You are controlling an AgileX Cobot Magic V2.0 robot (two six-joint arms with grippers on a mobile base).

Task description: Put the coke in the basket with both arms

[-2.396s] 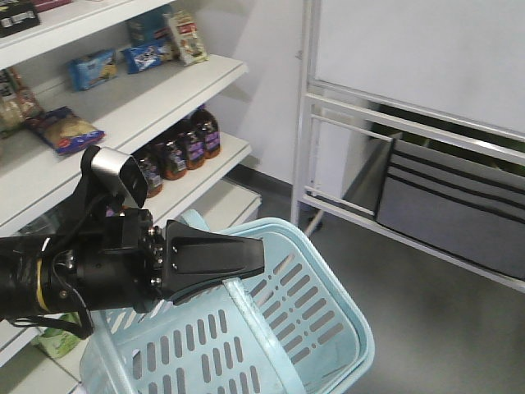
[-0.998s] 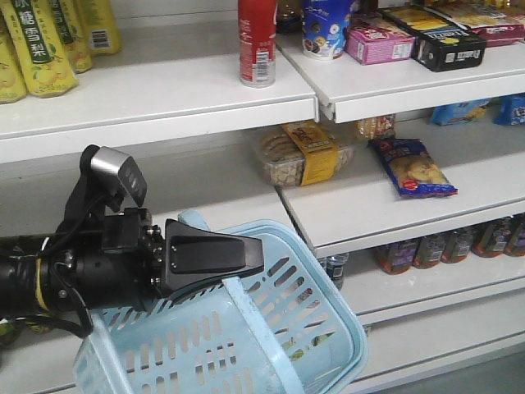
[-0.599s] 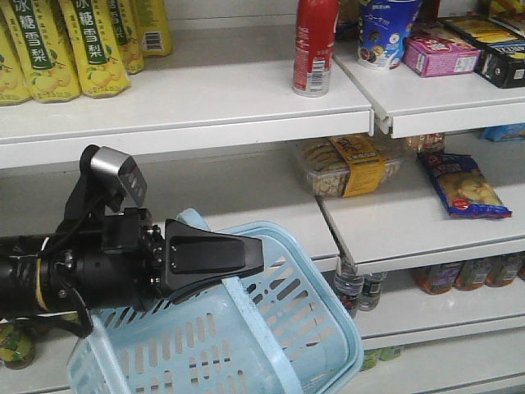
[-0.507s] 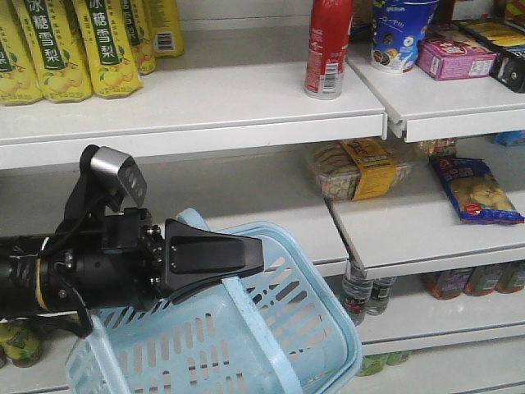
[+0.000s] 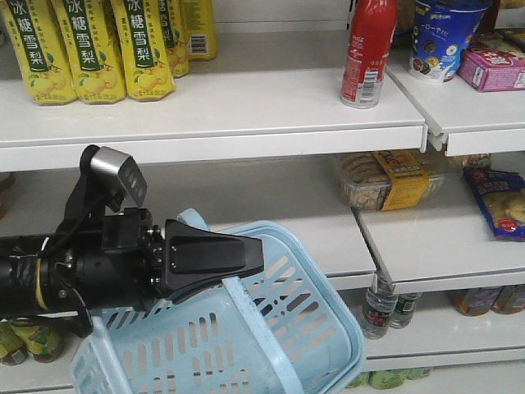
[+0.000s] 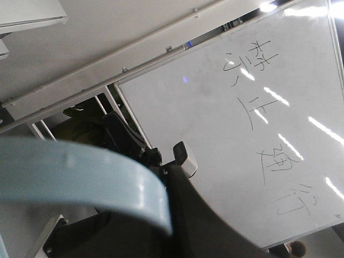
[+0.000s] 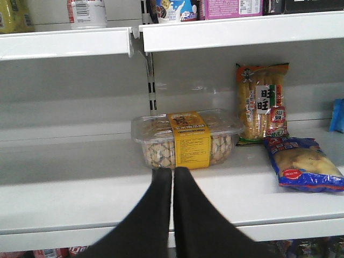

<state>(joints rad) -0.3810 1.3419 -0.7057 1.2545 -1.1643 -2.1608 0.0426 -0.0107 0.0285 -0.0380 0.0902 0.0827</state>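
The coke (image 5: 365, 49), a red bottle, stands upright on the upper white shelf at the top right. Its base shows at the top left of the right wrist view (image 7: 86, 12). The light blue basket (image 5: 246, 345) hangs tilted at the bottom centre. My left gripper (image 5: 256, 256) is shut on the basket's flat handle (image 5: 238, 295), well below and left of the coke. In the left wrist view the handle (image 6: 80, 172) crosses beside a black finger (image 6: 209, 220). My right gripper (image 7: 172, 172) is shut and empty, pointing at the middle shelf.
Yellow pear-drink bottles (image 5: 90, 49) stand on the upper shelf at left. A blue cup (image 5: 443, 37) and a pink box (image 5: 492, 70) are right of the coke. A clear biscuit tray (image 7: 185, 140) and snack bags (image 7: 303, 164) lie on the middle shelf. A whiteboard (image 6: 242, 134) shows behind.
The view has swung from a whiteboard frame to the shelves, which keep sliding right in the frame. The coke went from top centre to top right. Left gripper and basket keep their place.
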